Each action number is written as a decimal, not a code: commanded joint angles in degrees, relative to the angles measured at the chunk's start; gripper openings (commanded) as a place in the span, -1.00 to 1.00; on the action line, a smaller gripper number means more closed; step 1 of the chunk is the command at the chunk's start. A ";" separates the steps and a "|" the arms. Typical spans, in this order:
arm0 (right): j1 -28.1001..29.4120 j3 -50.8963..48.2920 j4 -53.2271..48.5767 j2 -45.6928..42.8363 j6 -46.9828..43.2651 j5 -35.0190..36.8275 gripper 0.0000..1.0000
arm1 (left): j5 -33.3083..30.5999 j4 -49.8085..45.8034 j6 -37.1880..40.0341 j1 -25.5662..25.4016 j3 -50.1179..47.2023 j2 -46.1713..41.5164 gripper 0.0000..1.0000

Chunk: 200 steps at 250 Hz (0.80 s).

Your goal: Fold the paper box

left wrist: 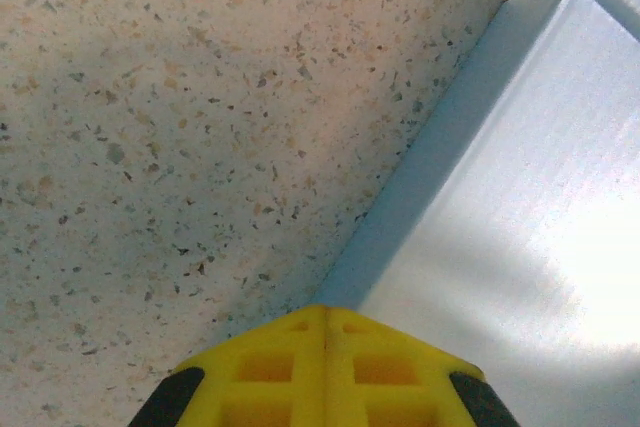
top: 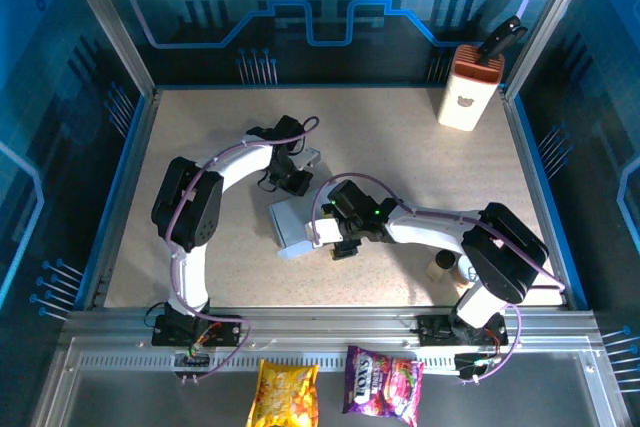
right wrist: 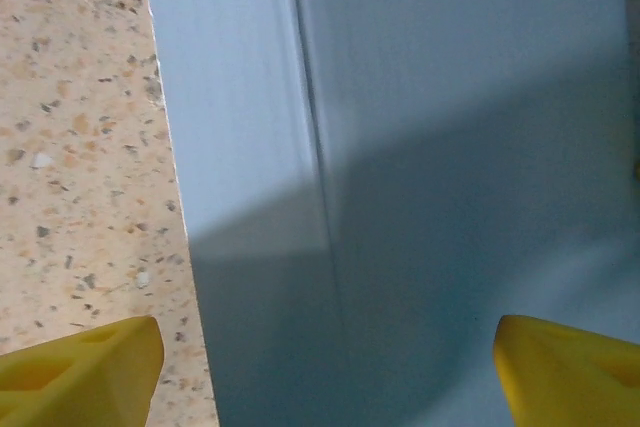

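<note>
The paper box (top: 290, 227) is a light blue, partly folded cardboard box lying on the speckled table (top: 400, 147) near the middle. My left gripper (top: 297, 183) is at the box's far end. In the left wrist view its yellow fingers (left wrist: 290, 357) are pressed together, shut, with the tips at the edge of a raised box panel (left wrist: 520, 197); nothing shows between them. My right gripper (top: 322, 232) hovers over the box's near right side. In the right wrist view it (right wrist: 325, 377) is open, one fingertip (right wrist: 80, 367) over the table and the other (right wrist: 570, 367) over the cardboard (right wrist: 440, 147).
A tall white-and-orange container with a bear mark (top: 468, 87) stands at the far right corner with a black tool (top: 500, 39) in it. Small round items (top: 445, 264) sit by the right arm's base. Two snack bags (top: 285, 392) (top: 383, 385) lie below the table's near rail.
</note>
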 commanded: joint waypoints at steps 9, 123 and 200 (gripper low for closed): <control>0.84 -0.37 3.96 1.32 -3.51 0.96 0.72 | -2.74 -2.10 1.28 0.20 0.68 3.45 -0.95; 0.93 2.39 7.79 1.41 -8.02 2.79 0.61 | -2.86 -2.79 1.84 0.29 2.55 4.69 -0.97; 3.19 0.74 -1.54 -1.34 -5.13 -2.49 0.51 | -3.44 -2.75 1.43 0.31 1.93 4.22 -0.90</control>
